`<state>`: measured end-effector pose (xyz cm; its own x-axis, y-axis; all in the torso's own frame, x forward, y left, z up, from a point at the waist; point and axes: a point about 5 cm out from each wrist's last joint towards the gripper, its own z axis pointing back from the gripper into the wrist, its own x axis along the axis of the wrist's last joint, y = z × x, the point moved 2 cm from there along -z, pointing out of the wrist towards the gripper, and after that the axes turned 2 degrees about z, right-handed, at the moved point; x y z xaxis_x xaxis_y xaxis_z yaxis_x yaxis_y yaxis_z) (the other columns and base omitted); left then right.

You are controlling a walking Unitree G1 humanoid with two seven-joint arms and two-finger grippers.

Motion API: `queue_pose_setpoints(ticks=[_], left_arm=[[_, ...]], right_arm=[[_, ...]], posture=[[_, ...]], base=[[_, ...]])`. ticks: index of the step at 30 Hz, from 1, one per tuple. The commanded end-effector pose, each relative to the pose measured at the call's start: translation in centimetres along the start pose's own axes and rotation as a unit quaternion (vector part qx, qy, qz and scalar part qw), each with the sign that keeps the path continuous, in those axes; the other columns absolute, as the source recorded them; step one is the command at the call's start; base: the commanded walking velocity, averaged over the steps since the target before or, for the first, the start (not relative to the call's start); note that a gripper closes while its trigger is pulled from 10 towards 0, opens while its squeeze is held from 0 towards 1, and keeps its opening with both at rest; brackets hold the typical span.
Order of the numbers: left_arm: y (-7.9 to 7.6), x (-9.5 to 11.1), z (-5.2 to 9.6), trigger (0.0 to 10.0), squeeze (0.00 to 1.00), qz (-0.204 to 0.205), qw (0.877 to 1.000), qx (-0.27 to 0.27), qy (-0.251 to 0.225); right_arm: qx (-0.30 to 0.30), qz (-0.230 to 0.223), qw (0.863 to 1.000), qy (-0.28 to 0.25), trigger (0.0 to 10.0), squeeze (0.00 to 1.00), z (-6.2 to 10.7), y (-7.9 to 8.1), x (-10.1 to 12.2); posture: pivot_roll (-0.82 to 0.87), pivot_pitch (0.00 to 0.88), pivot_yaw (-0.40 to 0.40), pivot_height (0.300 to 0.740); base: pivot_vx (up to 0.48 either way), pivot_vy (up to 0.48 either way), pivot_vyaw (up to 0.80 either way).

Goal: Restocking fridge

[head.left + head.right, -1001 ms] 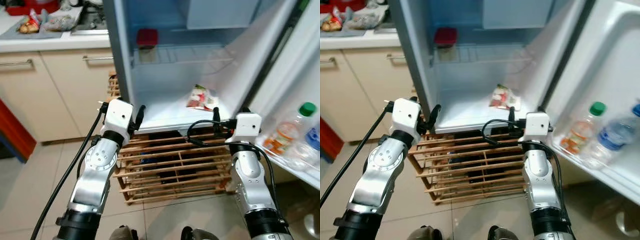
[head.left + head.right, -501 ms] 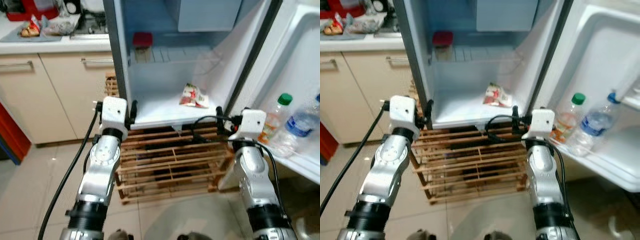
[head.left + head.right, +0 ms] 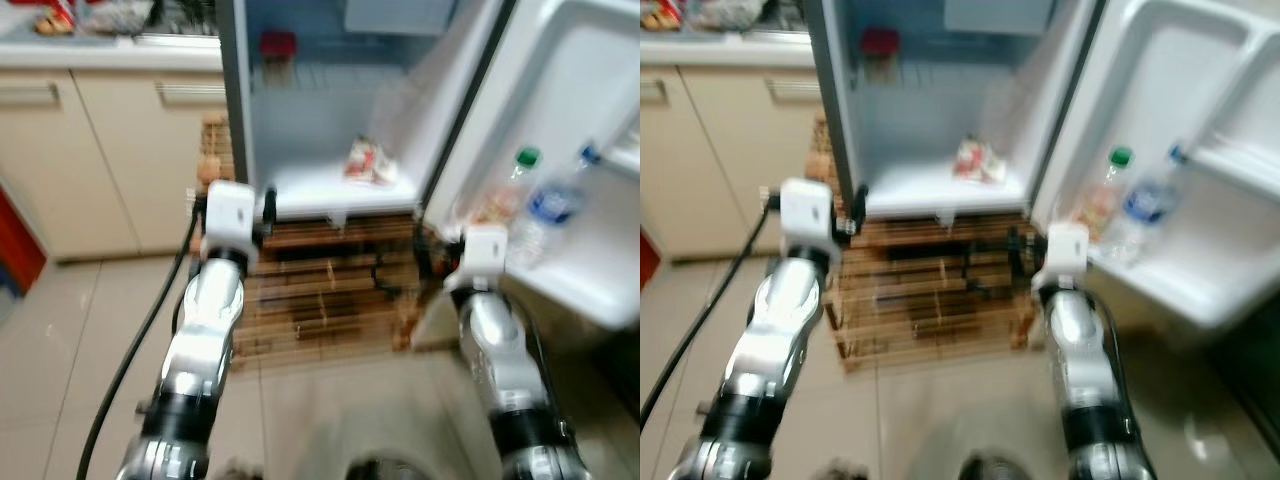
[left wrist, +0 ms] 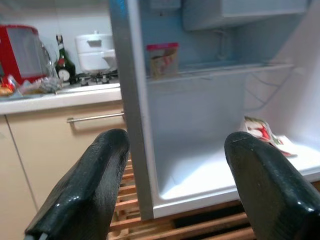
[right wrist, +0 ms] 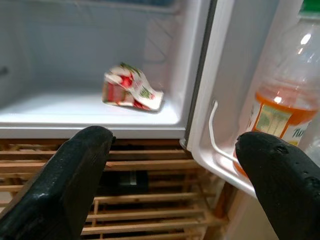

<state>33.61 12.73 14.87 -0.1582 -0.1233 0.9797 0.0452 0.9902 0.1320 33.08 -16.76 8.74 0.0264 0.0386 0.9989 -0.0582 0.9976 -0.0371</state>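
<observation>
The fridge [image 3: 330, 192] stands open in front of me, in a blurred picture. A red and white food packet [image 5: 131, 89] lies on its bottom shelf, and a red-lidded container [image 4: 163, 59] sits on the wire shelf above. My left gripper [image 4: 175, 145] is open and empty, held just before the fridge's left wall. Low by the door hinge, my right gripper [image 5: 175, 145] is also open and empty. In the door shelf [image 3: 590, 290] stand an orange drink bottle [image 5: 280, 125] with a green cap and a water bottle [image 3: 555, 200].
A slatted wooden rack [image 3: 320, 290] sits under the fridge. Beige cabinets [image 3: 100, 150] and a counter run to the left, carrying a red appliance [image 4: 20, 50], a dark bottle [image 4: 61, 57] and a white pot [image 4: 95, 50]. Tiled floor [image 3: 60, 340] lies below.
The whole picture has shifted and blurred: the camera has drawn back and the fridge sits higher and smaller. Both grippers stay open and empty in front of it.
</observation>
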Motion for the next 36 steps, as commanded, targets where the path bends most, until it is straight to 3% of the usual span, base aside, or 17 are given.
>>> queue_pose_setpoints(ticks=[1,8,14,16,18,21,23,25,30,36], left_arm=[[-0.6,0.2,-0.1,10.0,0.0,-0.004,1.0,-0.017,-0.005],[-1.2,0.5,0.2,10.0,0.0,-0.009,0.999,-0.032,-0.019],[-1.5,0.4,0.5,10.0,0.0,-0.014,0.999,-0.036,-0.022],[-1.6,0.4,0.5,10.0,0.0,-0.013,0.999,-0.038,-0.023],[-1.6,0.4,0.5,10.0,0.0,-0.013,0.999,-0.038,-0.024],[-1.2,0.4,0.3,10.0,0.0,-0.014,0.999,-0.029,-0.023],[-1.1,0.2,0.2,10.0,0.0,-0.022,0.999,-0.029,-0.019],[-1.0,0.1,0.2,10.0,0.0,-0.022,0.999,-0.028,-0.017],[-0.3,0.0,-0.2,10.0,0.0,-0.001,1.0,-0.014,-0.015],[0.3,-0.7,-0.5,10.0,0.0,-0.017,1.0,-0.005,0.003]], right_arm=[[0.012,0.011,1.0,0.003,10.0,0.0,0.3,0.1,-0.3],[0.036,0.018,0.999,0.031,10.0,0.0,1.5,0.5,-2.0],[0.05,-0.005,0.997,0.061,10.0,0.0,2.4,0.3,-3.0],[0.079,-0.01,0.992,0.103,10.0,0.0,3.1,0.3,-4.4],[0.083,-0.009,0.99,0.111,10.0,0.0,3.3,0.3,-4.8],[0.094,-0.003,0.979,0.181,10.0,0.0,4.7,-0.5,-7.3],[0.065,-0.042,0.972,0.222,10.0,0.0,5.3,-1.5,-8.6],[0.034,-0.052,0.965,0.253,10.0,0.0,5.5,-2.5,-9.4],[-0.011,-0.001,0.955,0.296,10.0,0.0,5.2,-4.5,-9.9],[-0.092,0.049,0.932,0.346,10.0,0.0,4.6,-8.1,-10.1]], posture=[[-0.04,0.0,-0.031,0.731],[-0.05,0.0,-0.026,0.731],[-0.06,0.0,-0.026,0.731],[-0.06,0.0,-0.029,0.731],[-0.06,0.0,-0.029,0.731],[-0.07,0.0,-0.031,0.731],[-0.06,0.0,-0.03,0.731],[-0.06,0.0,-0.029,0.731],[-0.06,0.0,-0.029,0.731],[-0.05,0.0,-0.024,0.731]], base=[[0.0,-0.48,0.0],[0.0,-0.474,0.0],[0.0,-0.472,0.0],[0.0,-0.472,0.0],[0.0,-0.472,0.0],[0.0,-0.472,0.0],[0.0,-0.472,0.0],[0.0,-0.472,0.0],[0.0,-0.278,0.0],[0.0,0.0,0.0]])
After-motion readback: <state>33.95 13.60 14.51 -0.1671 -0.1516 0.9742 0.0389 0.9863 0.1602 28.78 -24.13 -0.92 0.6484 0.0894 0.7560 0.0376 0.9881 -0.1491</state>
